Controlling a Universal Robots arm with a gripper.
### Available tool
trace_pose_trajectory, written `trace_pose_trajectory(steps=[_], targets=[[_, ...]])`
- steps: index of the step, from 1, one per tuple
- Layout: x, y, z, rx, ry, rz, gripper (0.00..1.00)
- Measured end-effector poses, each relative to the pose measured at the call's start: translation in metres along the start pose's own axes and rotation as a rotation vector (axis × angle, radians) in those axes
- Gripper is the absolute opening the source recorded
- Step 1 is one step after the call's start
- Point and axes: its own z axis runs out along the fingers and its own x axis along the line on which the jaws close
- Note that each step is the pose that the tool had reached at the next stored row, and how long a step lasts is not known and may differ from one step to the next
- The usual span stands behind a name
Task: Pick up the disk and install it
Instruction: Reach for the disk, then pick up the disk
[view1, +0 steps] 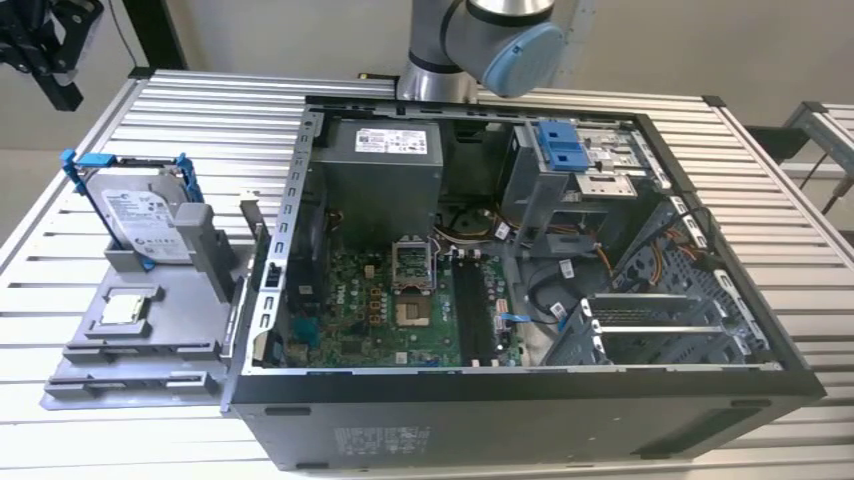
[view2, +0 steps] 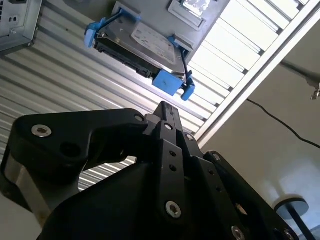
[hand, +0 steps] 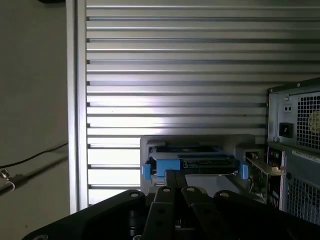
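Spanning the scene, a ribbed table (view1: 200, 110) carries an open case (view1: 534, 400). Just beside the case, at the exterior view's left, sits a grey holder (view1: 174, 325). Near the table's edge hangs the gripper (view2: 166, 107), fingers pressed together on nothing, well apart from the disk (view1: 144, 215). The disk stands on edge in the holder, near a small chip (view1: 127, 308) lying flat there.

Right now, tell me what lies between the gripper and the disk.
Only bare ribbed table shows between the gripper and the disk in the second wrist view.
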Motion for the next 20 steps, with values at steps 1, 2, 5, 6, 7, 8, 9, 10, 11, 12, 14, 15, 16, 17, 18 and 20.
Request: trace_pose_trajectory(steps=[1, 2, 5, 6, 7, 8, 9, 10, 11, 12, 14, 15, 16, 17, 18, 20], targets=[[0.0, 0.0001, 0.0, 0.0, 0.0, 0.0, 0.0], [0.0, 0.0001, 0.0, 0.0, 0.0, 0.0, 0.0], [0.0, 0.0003, 0.0, 0.0, 0.0, -0.001, 0.0], [0.0, 0.0003, 0.0, 0.0001, 0.0001, -0.001, 0.0], [0.0, 0.0003, 0.0, 0.0, 0.0001, -0.001, 0.0], [0.0, 0.0003, 0.0, 0.0, 0.0001, -0.001, 0.0], [0.0, 0.0003, 0.0, 0.0, 0.0002, -0.002, 0.0], [0.0, 0.0003, 0.0, 0.0, 0.0004, -0.007, 0.0], [0.0, 0.0003, 0.0, 0.0, 0.0006, -0.013, 0.0], [0.0, 0.0003, 0.0, 0.0, 0.0011, -0.022, 0.0], [0.0001, 0.0003, 0.0, 0.0, 0.0022, -0.048, 0.0], [0.0001, 0.0003, 0.0001, 0.0005, 0.0029, -0.064, 0.0], [0.0001, 0.0003, 0.0001, 0.0011, 0.0037, -0.081, 0.0], [0.0001, 0.0002, 0.0, 0.002, 0.0047, -0.101, 0.0], [0.0001, 0.0002, 0.0, 0.0036, 0.0055, -0.118, 0.0], [0.0001, 0.0002, 0.0, 0.0064, 0.0072, -0.153, 0.0]])
